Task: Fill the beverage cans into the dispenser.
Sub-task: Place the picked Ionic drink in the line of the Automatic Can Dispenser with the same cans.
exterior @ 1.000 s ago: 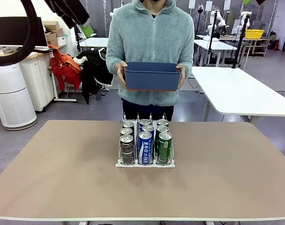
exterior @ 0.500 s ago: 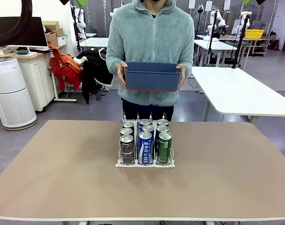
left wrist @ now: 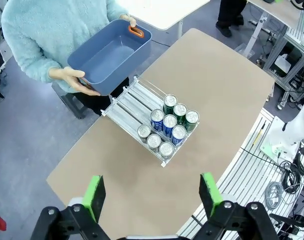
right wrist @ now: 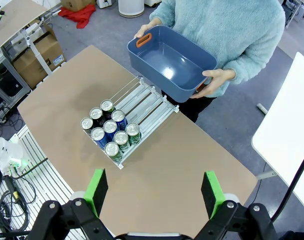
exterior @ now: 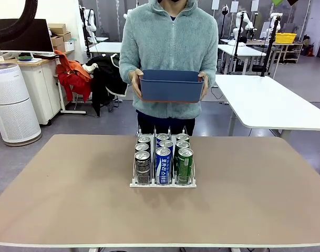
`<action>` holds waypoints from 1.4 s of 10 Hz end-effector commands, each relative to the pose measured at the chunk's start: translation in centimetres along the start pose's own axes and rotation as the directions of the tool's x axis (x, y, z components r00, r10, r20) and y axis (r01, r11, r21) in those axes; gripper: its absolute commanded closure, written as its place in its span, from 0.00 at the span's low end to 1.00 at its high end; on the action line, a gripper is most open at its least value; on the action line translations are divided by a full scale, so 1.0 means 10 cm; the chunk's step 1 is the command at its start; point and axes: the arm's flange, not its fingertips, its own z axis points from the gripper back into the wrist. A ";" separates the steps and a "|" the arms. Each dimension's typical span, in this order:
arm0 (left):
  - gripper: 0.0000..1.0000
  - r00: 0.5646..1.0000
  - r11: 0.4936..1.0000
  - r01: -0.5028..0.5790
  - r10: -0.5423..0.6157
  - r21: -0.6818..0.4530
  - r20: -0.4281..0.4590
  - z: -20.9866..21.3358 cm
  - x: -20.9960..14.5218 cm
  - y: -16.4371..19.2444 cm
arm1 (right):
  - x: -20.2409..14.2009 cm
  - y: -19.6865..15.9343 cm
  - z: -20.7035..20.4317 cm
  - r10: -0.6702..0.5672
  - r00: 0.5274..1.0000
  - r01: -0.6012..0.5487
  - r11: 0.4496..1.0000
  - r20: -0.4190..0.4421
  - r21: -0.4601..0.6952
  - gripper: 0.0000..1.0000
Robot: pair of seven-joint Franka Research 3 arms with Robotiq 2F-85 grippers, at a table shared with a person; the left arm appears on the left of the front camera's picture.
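The white dispenser [exterior: 162, 184] stands in the middle of the table with several beverage cans [exterior: 163, 164] in its three lanes: dark ones on the left, blue in the middle, green on the right. From high above, my left gripper [left wrist: 152, 197] is open and holds nothing, far over the dispenser [left wrist: 133, 102] and its cans [left wrist: 166, 128]. My right gripper [right wrist: 154, 192] is open too, likewise high over the dispenser [right wrist: 149, 102] and the cans [right wrist: 110, 131], which fill the front half of the lanes.
At the far side of the table [exterior: 70, 199] a person holds a dark blue tub [exterior: 171, 85] in both hands at chest height; it looks hollow inside from above [left wrist: 108, 56] [right wrist: 172, 61]. Another white table [exterior: 270, 102] stands behind on the right.
Dark arm parts with a green pad at the top left of the front view have moved up out of the picture. The cans, dispenser and tub have not moved.
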 end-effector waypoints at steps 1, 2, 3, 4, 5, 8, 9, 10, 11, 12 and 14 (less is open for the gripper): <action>0.00 1.000 1.000 0.022 -0.021 0.018 -0.013 0.07 0.03 0.00 | -0.01 0.01 0.00 0.002 1.000 -0.002 1.000 0.000 -0.001 0.00; 0.00 1.000 0.999 0.027 -0.027 0.023 -0.010 0.10 0.03 0.01 | -0.01 0.01 0.00 0.002 1.000 -0.002 1.000 0.000 -0.001 0.00; 0.00 1.000 0.999 0.026 -0.026 0.024 -0.006 0.12 0.02 0.02 | -0.01 0.01 0.00 0.002 1.000 -0.002 1.000 0.000 -0.001 0.00; 0.00 1.000 1.000 0.022 -0.022 0.021 0.003 0.11 0.03 0.02 | -0.01 0.01 0.00 0.002 1.000 -0.002 1.000 0.000 -0.001 0.00; 0.00 0.999 0.999 0.032 -0.032 0.022 0.004 0.11 0.03 0.01 | -0.01 0.01 0.00 0.002 1.000 -0.002 1.000 0.000 -0.001 0.00; 0.00 1.000 1.000 0.006 -0.006 0.013 0.014 0.11 0.04 -0.01 | -0.01 0.01 0.00 0.002 1.000 -0.002 1.000 0.000 -0.001 0.00; 0.00 1.000 1.000 0.006 -0.006 0.013 0.014 0.11 0.04 -0.01 | -0.01 0.01 0.00 0.002 1.000 -0.002 1.000 0.000 -0.001 0.00; 0.00 1.000 1.000 0.006 -0.006 0.013 0.014 0.11 0.04 -0.01 | -0.01 0.01 0.00 0.002 1.000 -0.002 1.000 0.000 -0.001 0.00; 0.00 1.000 1.000 0.006 -0.006 0.013 0.014 0.11 0.04 -0.01 | -0.01 0.01 0.00 0.002 1.000 -0.002 1.000 0.000 -0.001 0.00; 0.00 1.000 1.000 0.006 -0.006 0.013 0.014 0.11 0.04 -0.01 | -0.01 0.01 0.00 0.002 1.000 -0.002 1.000 0.000 -0.001 0.00; 0.00 1.000 1.000 0.006 -0.006 0.013 0.014 0.11 0.04 -0.01 | -0.01 0.01 0.00 0.002 1.000 -0.002 1.000 0.000 -0.001 0.00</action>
